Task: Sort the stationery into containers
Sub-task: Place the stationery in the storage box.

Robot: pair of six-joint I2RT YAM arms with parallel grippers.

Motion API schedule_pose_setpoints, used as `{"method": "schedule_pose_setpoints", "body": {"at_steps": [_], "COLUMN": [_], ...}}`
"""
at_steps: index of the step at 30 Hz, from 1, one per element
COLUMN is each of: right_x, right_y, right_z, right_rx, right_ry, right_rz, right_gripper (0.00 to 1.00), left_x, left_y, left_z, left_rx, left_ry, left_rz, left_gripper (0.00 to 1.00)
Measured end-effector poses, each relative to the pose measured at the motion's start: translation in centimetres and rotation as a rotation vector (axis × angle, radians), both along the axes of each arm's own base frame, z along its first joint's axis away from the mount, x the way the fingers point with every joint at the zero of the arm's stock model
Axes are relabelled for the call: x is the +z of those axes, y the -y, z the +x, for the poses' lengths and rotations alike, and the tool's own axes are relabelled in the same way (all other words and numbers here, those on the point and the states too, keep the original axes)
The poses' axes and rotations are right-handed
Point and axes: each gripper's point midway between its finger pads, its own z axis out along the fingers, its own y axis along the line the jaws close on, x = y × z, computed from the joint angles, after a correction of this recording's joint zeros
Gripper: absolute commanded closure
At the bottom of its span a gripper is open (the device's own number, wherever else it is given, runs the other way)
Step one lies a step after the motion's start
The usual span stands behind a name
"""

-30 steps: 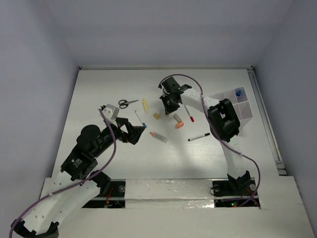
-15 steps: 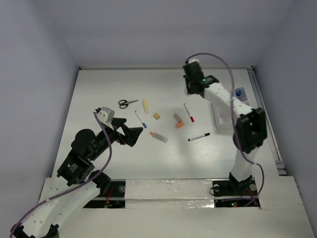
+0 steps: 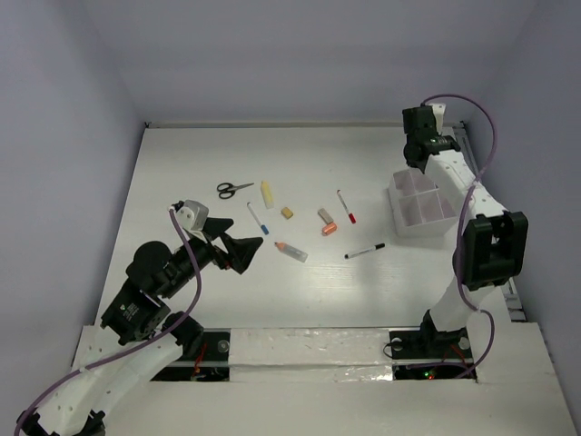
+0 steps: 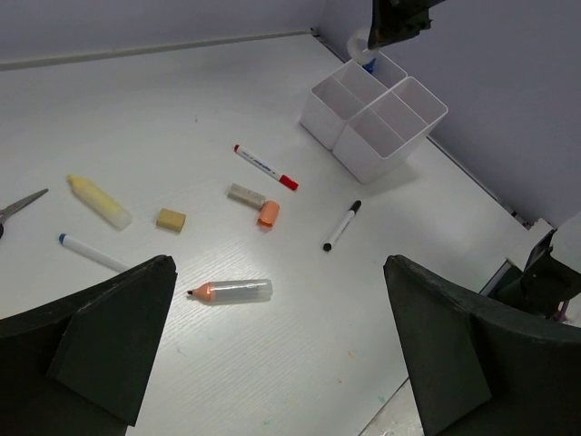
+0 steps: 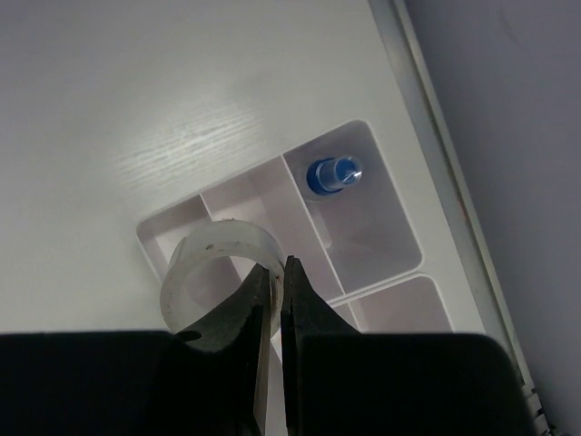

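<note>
My right gripper (image 3: 419,156) is shut on the translucent tape roll (image 5: 213,272) and holds it above the white organizer (image 3: 419,202), seen from above in the right wrist view (image 5: 397,195). A blue item (image 5: 331,173) lies in one compartment. My left gripper (image 3: 238,252) is open and empty, above the orange-tipped crayon (image 4: 231,291). On the table lie the scissors (image 3: 234,189), cream stick (image 3: 267,193), blue-tipped pen (image 3: 258,218), eraser (image 3: 287,213), orange cap (image 3: 329,228), red-capped pen (image 3: 346,206) and black marker (image 3: 364,251).
The organizer (image 4: 372,113) stands near the right wall and the table's metal edge strip (image 5: 436,136). A small grey piece (image 4: 247,193) lies beside the orange cap (image 4: 269,213). The right arm's cable (image 3: 472,195) loops beside the organizer.
My right arm has swung from the table's middle to the far right, carrying the tape roll over the organizer. My left gripper has shifted slightly and stays open.
</note>
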Motion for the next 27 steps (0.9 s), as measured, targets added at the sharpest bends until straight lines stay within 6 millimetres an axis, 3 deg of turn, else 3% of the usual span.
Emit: {"method": "schedule_pose_setpoints", "body": {"at_steps": [3, 8, 20, 25, 27], "right_x": [-2.4, -4.1, -5.2, -5.4, -5.4], "right_y": [0.1, 0.7, 2.3, 2.5, 2.5], "right_z": [-0.5, -0.6, -1.3, -1.5, -1.5], "right_rx": [0.004, -0.009, -0.061, -0.065, -0.067], "right_ry": [-0.066, -0.111, -0.146, -0.157, -0.158], "right_rz": [0.007, 0.007, -0.046, -0.059, -0.063], "right_gripper": [1.0, 0.99, 0.96, 0.88, 0.8], "left_x": [0.0, 0.0, -0.1, -0.2, -0.3], "left_y": [0.0, 0.0, 0.0, 0.1, 0.1], "left_z": [0.0, 0.0, 0.1, 0.2, 0.3], "left_rx": [0.0, 0.0, 0.005, 0.006, 0.007], "left_ry": [0.001, 0.001, -0.004, -0.009, -0.011], "left_rz": [0.0, -0.001, 0.003, 0.007, 0.008], "left_gripper": [0.01, 0.01, 0.01, 0.01, 0.01]}}
